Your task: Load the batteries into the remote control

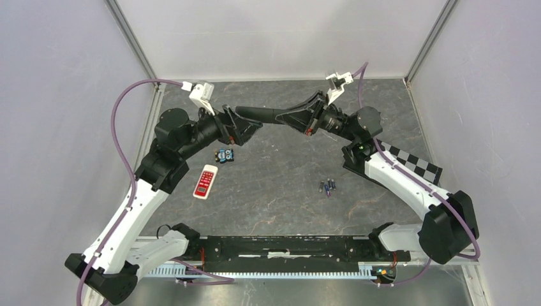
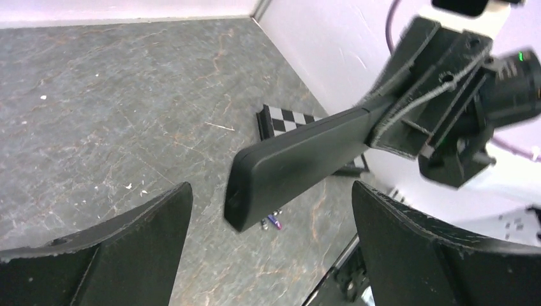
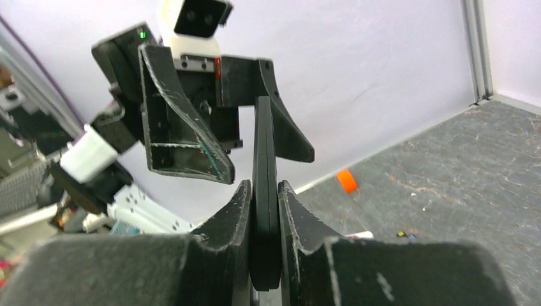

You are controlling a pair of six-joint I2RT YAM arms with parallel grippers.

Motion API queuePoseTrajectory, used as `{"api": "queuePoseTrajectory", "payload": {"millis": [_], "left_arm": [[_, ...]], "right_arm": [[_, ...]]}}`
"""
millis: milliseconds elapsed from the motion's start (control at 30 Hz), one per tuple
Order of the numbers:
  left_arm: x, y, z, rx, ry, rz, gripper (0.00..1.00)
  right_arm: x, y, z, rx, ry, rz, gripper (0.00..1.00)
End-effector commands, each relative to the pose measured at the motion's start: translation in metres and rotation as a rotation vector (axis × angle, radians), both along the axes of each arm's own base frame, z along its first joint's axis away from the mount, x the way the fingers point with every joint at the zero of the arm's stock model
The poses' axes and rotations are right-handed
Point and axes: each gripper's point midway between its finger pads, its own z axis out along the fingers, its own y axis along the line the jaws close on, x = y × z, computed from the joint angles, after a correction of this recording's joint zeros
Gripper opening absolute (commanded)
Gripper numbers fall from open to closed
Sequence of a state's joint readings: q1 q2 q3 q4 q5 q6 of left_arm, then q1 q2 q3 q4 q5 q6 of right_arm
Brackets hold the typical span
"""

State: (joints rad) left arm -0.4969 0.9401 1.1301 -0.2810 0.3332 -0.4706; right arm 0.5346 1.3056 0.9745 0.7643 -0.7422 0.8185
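Note:
My right gripper is shut on one end of a long black remote control and holds it in the air, level, pointing left. In the right wrist view the remote stands edge-on between my pinched fingers. My left gripper is open, and the remote's free end sits between its spread fingers without touching them. The batteries, small purple cells, lie together on the table right of centre. They also show under the remote in the left wrist view.
A smaller red and white remote lies on the table at the left, with a small blue object just behind it. A checkerboard card lies under the right arm. Walls enclose the table on three sides.

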Motion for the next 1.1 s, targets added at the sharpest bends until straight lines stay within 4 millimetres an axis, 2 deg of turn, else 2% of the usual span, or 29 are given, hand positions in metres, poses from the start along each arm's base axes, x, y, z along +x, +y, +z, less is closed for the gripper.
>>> {"api": "queuePoseTrajectory", "payload": {"millis": [0, 200, 300, 367, 433, 600, 667, 767, 833, 867, 967, 1067], "left_arm": [[0.017, 0.004, 0.037, -0.226, 0.038, 0.123, 1.00], [0.009, -0.025, 0.066, -0.528, 0.053, -0.065, 0.99], [0.013, -0.036, 0.077, -0.556, 0.036, -0.127, 0.88], [0.024, -0.039, 0.075, -0.554, 0.048, -0.108, 0.77], [0.035, -0.037, 0.070, -0.563, 0.051, -0.058, 0.72], [0.043, -0.034, 0.072, -0.651, 0.020, -0.042, 0.63], [0.043, -0.034, 0.072, -0.672, 0.013, -0.047, 0.55], [0.042, -0.037, 0.065, -0.661, 0.030, -0.063, 0.29], [0.041, -0.040, 0.062, -0.642, 0.036, -0.081, 0.07], [0.041, -0.041, 0.060, -0.626, 0.038, -0.082, 0.02], [0.044, -0.040, 0.058, -0.604, 0.039, -0.069, 0.02], [0.042, -0.034, 0.072, -0.650, 0.047, -0.080, 0.02]], "right_arm": [[0.007, -0.018, 0.044, 0.212, 0.033, -0.096, 0.00], [0.010, -0.025, 0.048, 0.348, 0.145, -0.094, 0.00], [0.016, -0.020, 0.042, 0.371, 0.214, -0.093, 0.00], [0.018, -0.019, 0.038, 0.391, 0.269, -0.084, 0.00], [0.020, -0.016, 0.033, 0.408, 0.315, -0.066, 0.00], [0.025, -0.009, 0.016, 0.402, 0.394, -0.060, 0.00], [0.027, -0.008, 0.010, 0.395, 0.414, -0.064, 0.00], [0.031, -0.006, 0.004, 0.390, 0.430, -0.075, 0.00], [0.034, -0.003, -0.005, 0.363, 0.441, -0.085, 0.00], [0.035, -0.002, -0.010, 0.346, 0.445, -0.087, 0.00], [0.039, -0.001, -0.038, 0.287, 0.468, -0.107, 0.02], [0.038, -0.008, -0.066, 0.269, 0.494, -0.118, 0.16]]}}
